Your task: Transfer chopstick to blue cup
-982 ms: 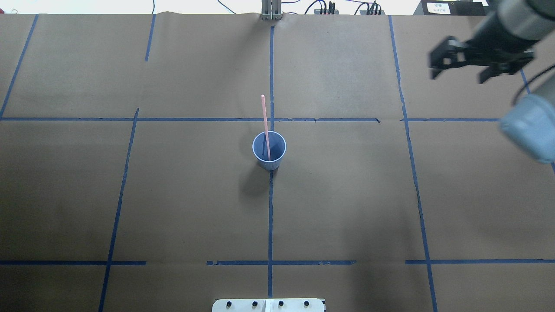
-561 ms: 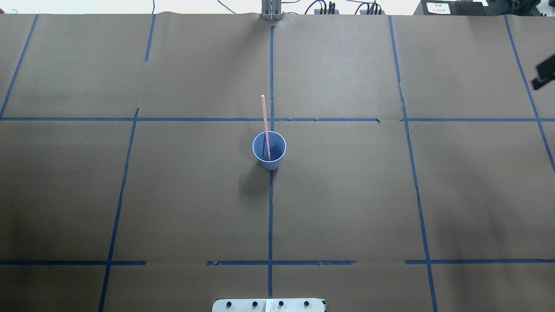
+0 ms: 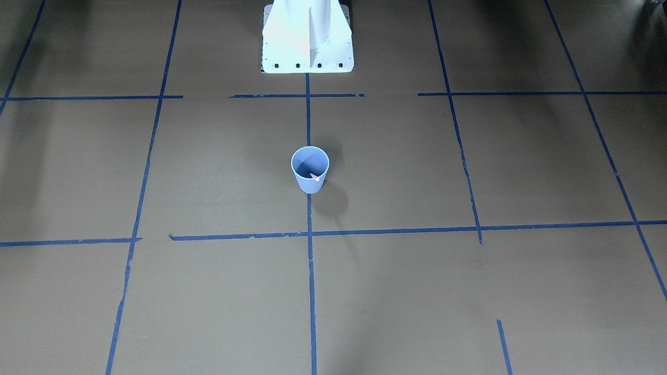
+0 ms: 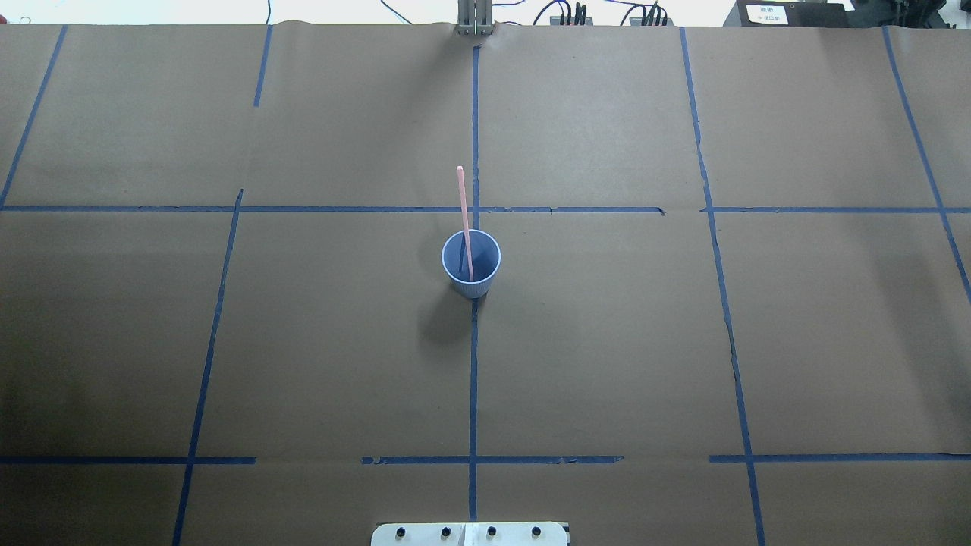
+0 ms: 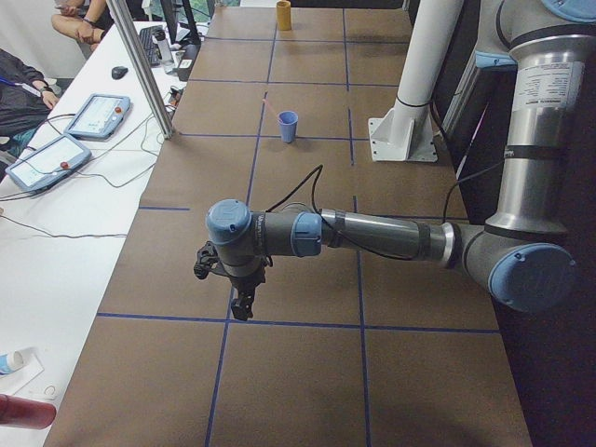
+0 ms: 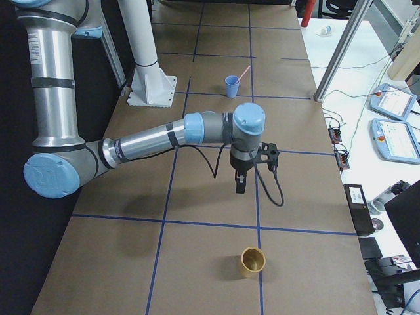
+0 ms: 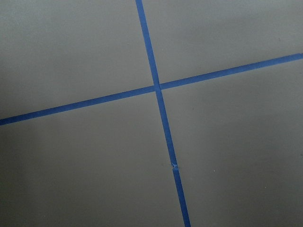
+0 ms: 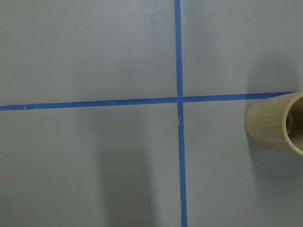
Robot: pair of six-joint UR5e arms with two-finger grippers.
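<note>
Front view: the chopstick (image 3: 315, 177) stands in the cup (image 3: 310, 169) at mid-table. Overhead: it leans toward the far edge. Side views: the left gripper (image 5: 242, 305) and right gripper (image 6: 240, 186) hang near the table's ends; whether their jaws are spread, I cannot tell.

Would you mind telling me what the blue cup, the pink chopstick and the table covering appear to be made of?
Blue cup: probably paper or thin plastic, matte; its outer wall shows fine vertical ribs.
Pink chopstick: likely plastic, smooth, evenly coloured; too thin to be sure.
Table covering: brown kraft-like paper, matte, wavy along its far edge.
</note>
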